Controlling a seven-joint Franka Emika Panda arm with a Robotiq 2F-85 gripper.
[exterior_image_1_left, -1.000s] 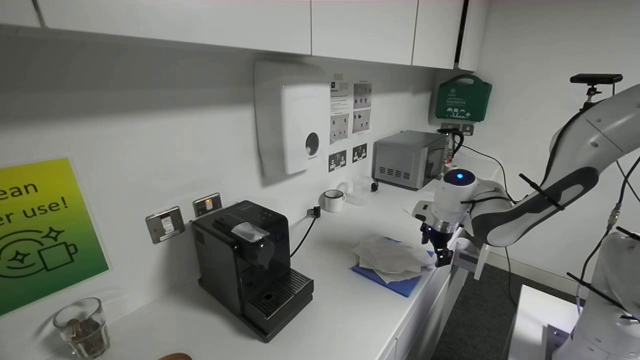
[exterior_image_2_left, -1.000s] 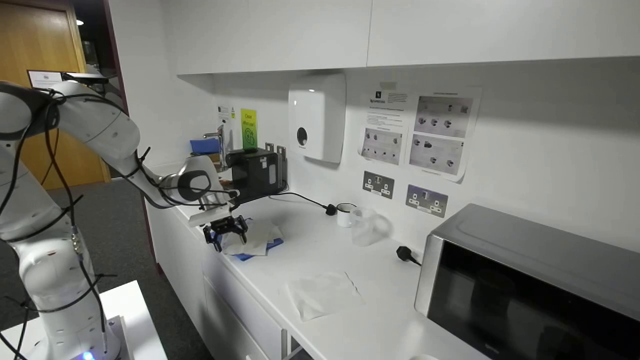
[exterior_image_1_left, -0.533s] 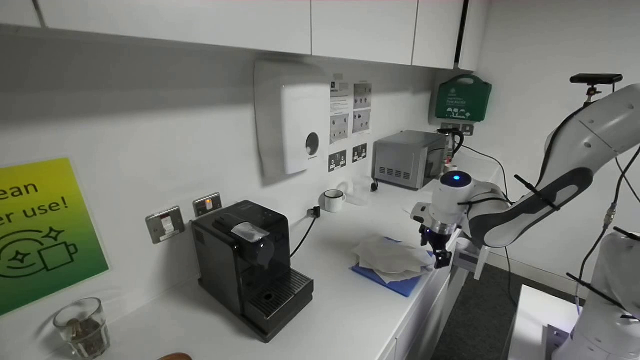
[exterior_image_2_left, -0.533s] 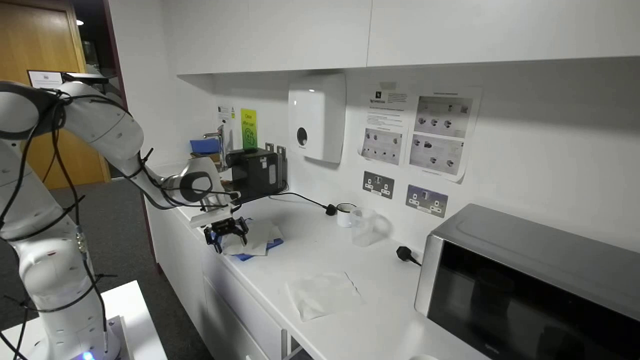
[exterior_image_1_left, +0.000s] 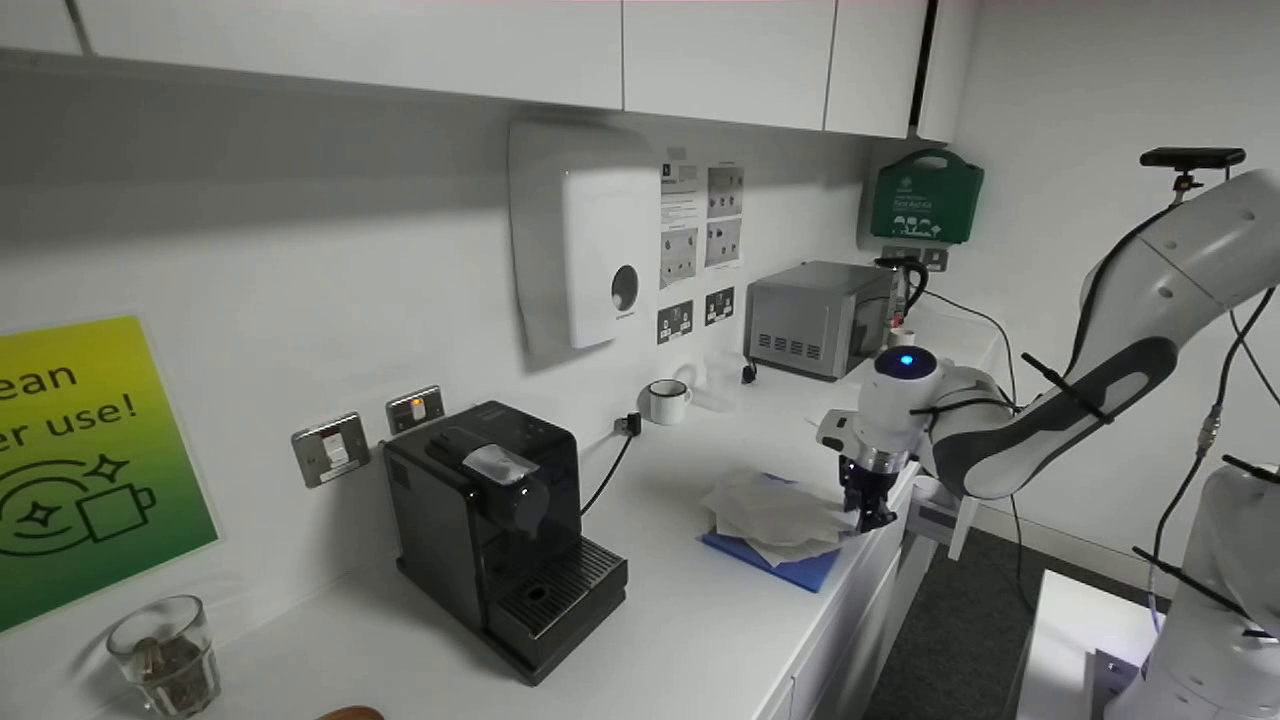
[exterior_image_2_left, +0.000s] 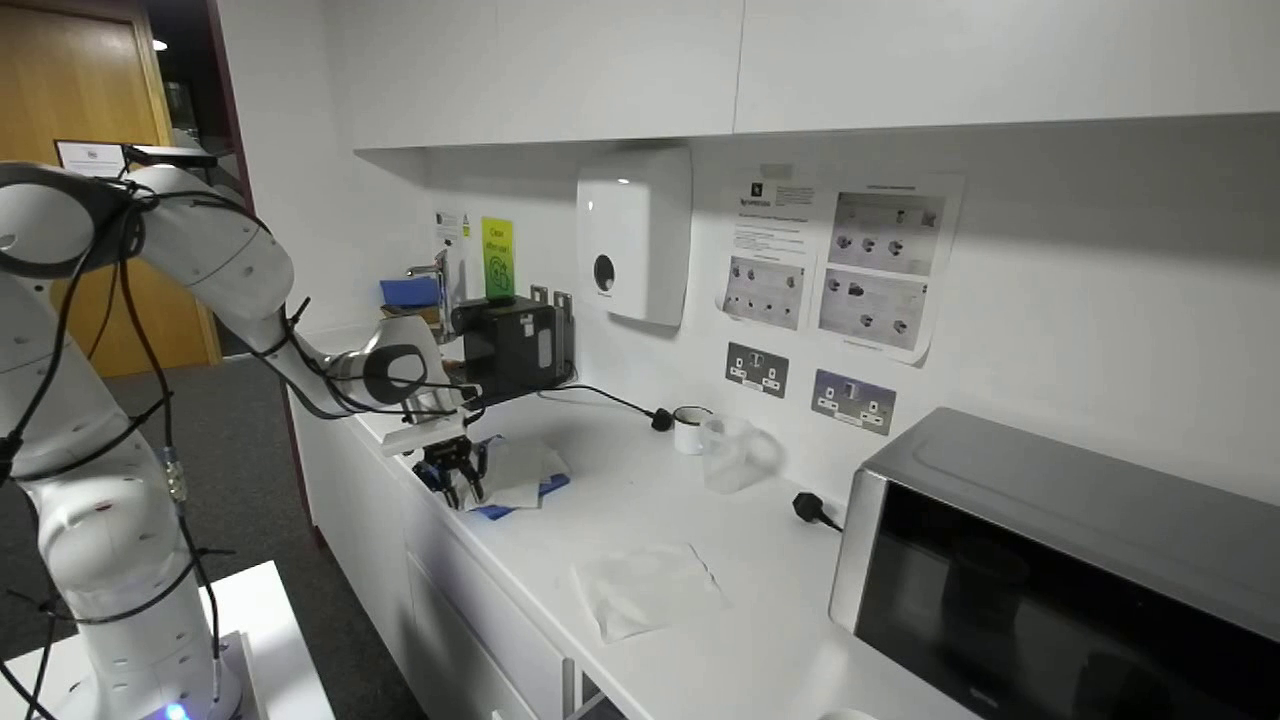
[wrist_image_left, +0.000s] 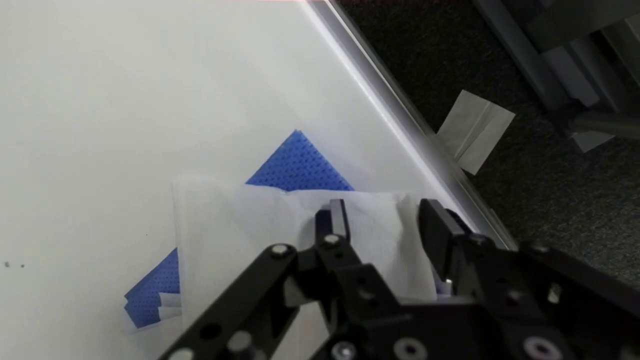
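Observation:
My black gripper (wrist_image_left: 383, 202) is low over the front edge of the counter, at the near side of a stack of white paper sheets (wrist_image_left: 225, 230). Its fingers stand partway apart, and the sheet's puckered edge shows in the gap between them. The left finger (wrist_image_left: 340, 217) is over the paper; the right one is beside the paper's edge, close to the counter rim. Blue dimpled cloth (wrist_image_left: 300, 165) sticks out from under the sheets. In both exterior views the gripper (exterior_image_1_left: 868, 518) is at the stack's near corner; whether the fingertips touch it I cannot tell.
A black coffee machine (exterior_image_1_left: 500, 540) stands on the counter, with a white mug (exterior_image_1_left: 668, 400) by the wall. Another thin white sheet (exterior_image_2_left: 650, 590) lies nearer the microwave (exterior_image_2_left: 1060, 560). A clear plastic cup (exterior_image_2_left: 727, 455) is beside the mug. The counter edge (wrist_image_left: 400, 115) drops to dark carpet.
The fingers have come closer together from wide apart. The gripper has shifted slightly toward the stack, and the paper and blue cloth have slid a little away from the counter edge.

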